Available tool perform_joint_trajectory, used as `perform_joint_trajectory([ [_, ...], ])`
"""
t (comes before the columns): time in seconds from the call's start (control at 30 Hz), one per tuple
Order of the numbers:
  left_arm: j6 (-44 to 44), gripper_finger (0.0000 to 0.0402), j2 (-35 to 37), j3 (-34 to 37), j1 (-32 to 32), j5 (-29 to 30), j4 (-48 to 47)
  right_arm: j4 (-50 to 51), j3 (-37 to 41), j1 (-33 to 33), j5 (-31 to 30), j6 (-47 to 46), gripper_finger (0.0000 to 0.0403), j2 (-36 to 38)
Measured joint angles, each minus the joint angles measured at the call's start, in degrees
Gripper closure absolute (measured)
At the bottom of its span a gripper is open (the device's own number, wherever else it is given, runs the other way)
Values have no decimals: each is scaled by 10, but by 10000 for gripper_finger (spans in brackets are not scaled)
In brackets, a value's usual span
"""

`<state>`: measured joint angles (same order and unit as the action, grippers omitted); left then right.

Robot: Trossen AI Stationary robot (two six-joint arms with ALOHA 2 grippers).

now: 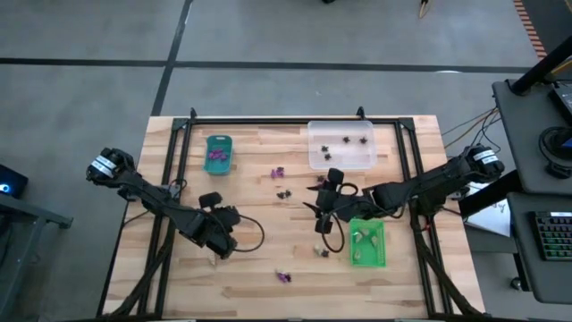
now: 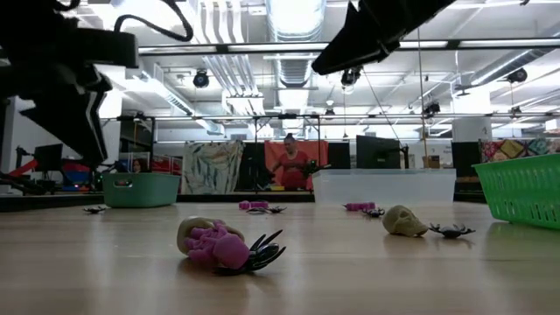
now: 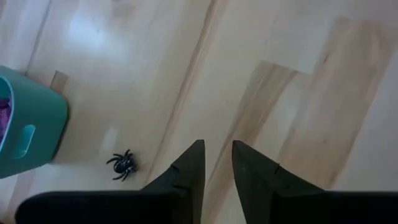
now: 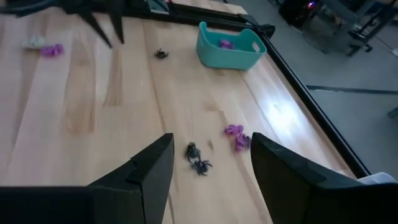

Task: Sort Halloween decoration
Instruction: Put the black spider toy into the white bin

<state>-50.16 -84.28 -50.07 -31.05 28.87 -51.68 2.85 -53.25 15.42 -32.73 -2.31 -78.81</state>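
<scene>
Halloween decoration pieces are lying scattered over the desk (image 1: 268, 268), around the green tray (image 1: 367, 243) taken as landmark. Pale cream-green pieces (image 1: 361, 238) are sitting inside that tray. Just off its left edge a pale skull (image 1: 320, 251) is resting on the wood. Further left and towards the desk's back, a purple pair (image 1: 278, 172) and a black pair (image 1: 283, 191) are lying near each other. Towards the front-left of the green tray, a purple piece (image 1: 284, 276) is lying together with a pale skull and a black spider. Behind the green tray, the clear tray (image 1: 340, 145) is holding black pieces (image 1: 345, 139). Far to the left at the back, the teal tray (image 1: 219, 153) is holding purple pieces (image 1: 216, 156).

Right gripper (image 1: 319, 204) is hovering just left of the green tray's back corner, its fingers (image 4: 152, 171) standing wide apart with nothing between them. Left gripper (image 1: 217, 255) is hanging well to the left of the green tray, its fingers (image 3: 189, 168) showing a narrow gap and holding nothing, above bare wood near a black spider (image 3: 122, 165).
</scene>
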Motion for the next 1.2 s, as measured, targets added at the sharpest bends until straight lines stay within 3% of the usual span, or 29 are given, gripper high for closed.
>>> perform_joint_trajectory([
  [0.2,28,373,76,65,45,-1,108,1,18,-16,15,51,200,3],
  [0.37,25,399,152,141,68,-57,176,-5,34,-66,73,83,200,4],
  [0.63,-101,396,232,224,100,-57,176,-41,45,-149,186,49,200,4],
  [0.87,-140,377,220,235,134,-32,170,-47,45,-158,193,2,200,4],
  [1.2,-148,299,156,207,172,-14,111,-49,45,-158,193,-32,200,3],
])
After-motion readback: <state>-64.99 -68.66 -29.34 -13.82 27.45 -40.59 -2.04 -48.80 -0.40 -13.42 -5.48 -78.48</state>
